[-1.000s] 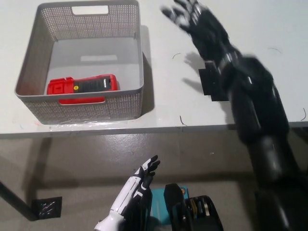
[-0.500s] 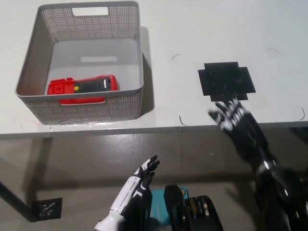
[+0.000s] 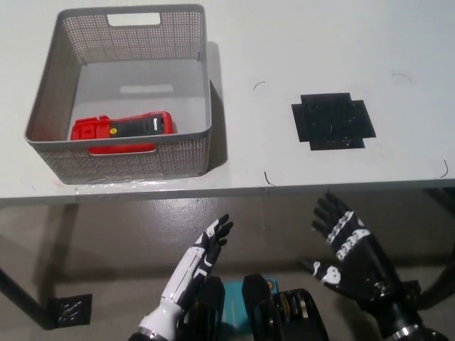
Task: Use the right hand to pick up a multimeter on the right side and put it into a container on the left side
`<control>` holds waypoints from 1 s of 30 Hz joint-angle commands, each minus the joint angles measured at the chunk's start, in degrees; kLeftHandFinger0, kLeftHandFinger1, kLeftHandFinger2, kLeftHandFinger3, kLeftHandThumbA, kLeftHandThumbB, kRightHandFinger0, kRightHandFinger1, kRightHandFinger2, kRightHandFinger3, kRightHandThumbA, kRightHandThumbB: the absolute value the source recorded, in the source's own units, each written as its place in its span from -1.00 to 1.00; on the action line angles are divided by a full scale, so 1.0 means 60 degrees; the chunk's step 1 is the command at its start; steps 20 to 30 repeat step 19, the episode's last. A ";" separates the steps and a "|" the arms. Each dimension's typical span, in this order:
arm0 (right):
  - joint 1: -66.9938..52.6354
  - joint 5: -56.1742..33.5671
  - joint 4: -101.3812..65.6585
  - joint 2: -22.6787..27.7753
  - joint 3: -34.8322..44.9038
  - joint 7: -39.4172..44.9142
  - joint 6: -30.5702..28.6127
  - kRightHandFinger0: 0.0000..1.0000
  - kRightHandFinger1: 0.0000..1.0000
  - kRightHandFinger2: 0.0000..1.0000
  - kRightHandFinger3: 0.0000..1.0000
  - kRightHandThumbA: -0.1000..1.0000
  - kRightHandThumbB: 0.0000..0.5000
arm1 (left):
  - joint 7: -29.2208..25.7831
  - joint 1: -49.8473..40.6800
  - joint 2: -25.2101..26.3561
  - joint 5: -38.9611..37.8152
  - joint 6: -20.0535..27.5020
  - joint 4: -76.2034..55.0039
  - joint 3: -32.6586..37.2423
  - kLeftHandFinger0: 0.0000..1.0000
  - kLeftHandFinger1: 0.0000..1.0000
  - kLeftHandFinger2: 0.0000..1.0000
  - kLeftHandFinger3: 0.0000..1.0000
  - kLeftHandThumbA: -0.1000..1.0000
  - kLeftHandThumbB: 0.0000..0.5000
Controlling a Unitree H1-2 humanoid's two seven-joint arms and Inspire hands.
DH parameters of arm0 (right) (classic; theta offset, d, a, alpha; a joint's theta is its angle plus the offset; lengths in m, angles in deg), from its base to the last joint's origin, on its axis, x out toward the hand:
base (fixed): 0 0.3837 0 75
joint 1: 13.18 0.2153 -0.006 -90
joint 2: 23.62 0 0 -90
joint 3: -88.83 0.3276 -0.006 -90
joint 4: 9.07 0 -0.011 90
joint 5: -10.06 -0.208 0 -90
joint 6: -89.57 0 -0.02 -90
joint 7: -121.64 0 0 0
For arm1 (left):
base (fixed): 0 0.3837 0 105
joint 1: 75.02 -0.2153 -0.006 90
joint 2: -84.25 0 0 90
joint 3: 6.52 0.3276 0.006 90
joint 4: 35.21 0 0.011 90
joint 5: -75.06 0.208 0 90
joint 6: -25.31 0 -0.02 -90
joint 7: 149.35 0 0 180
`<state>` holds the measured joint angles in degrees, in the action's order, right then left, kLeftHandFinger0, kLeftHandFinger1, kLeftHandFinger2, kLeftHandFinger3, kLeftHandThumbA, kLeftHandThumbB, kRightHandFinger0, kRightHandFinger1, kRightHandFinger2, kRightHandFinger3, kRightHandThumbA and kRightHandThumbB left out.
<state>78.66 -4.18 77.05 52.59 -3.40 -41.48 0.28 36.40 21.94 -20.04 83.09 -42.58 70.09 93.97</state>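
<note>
White surface (image 3: pixel 320 57) carries the container (image 3: pixel 192 153). Inside it, near its front wall, we see the multimeter (image 3: pixel 122 128), long axis left-right. Our right hand (image 3: pixel 350 249) hangs below the black mat, fingers (image 3: pixel 328 212) spread, holding nothing; left hand (image 3: pixel 199 259) rests likewise released.

A red multimeter (image 3: pixel 122 127) lies flat in the grey container (image 3: pixel 50 85) at the table's (image 3: pixel 284 42) left front edge, a black mat (image 3: pixel 333 121) sits right, and both empty hands, white left hand (image 3: pixel 207 250) and black right hand (image 3: pixel 345 245), hang spread below the front edge.
</note>
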 commanded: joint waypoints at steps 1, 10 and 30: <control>0.0474 0.1132 0.0894 0.0369 -0.0465 0.0297 -0.2028 1.00 1.00 1.00 1.00 1.00 -0.16 | -0.0382 0.0485 -0.0256 -0.0168 0.0654 -0.0253 -0.0245 1.00 1.00 1.00 1.00 1.00 0.75; 0.1062 0.2372 0.1568 0.0899 -0.1154 -0.0207 -0.1719 1.00 1.00 1.00 1.00 0.95 -0.28 | -0.0545 0.0961 -0.0262 -0.0037 0.0760 0.0680 -0.0524 1.00 1.00 1.00 1.00 1.00 0.79; 0.1261 0.2708 0.1395 0.1037 -0.1301 -0.0227 -0.1181 1.00 1.00 1.00 1.00 0.95 -0.35 | -0.0512 0.1024 -0.0219 -0.0085 0.0799 0.0675 -0.0592 1.00 1.00 1.00 1.00 1.00 0.71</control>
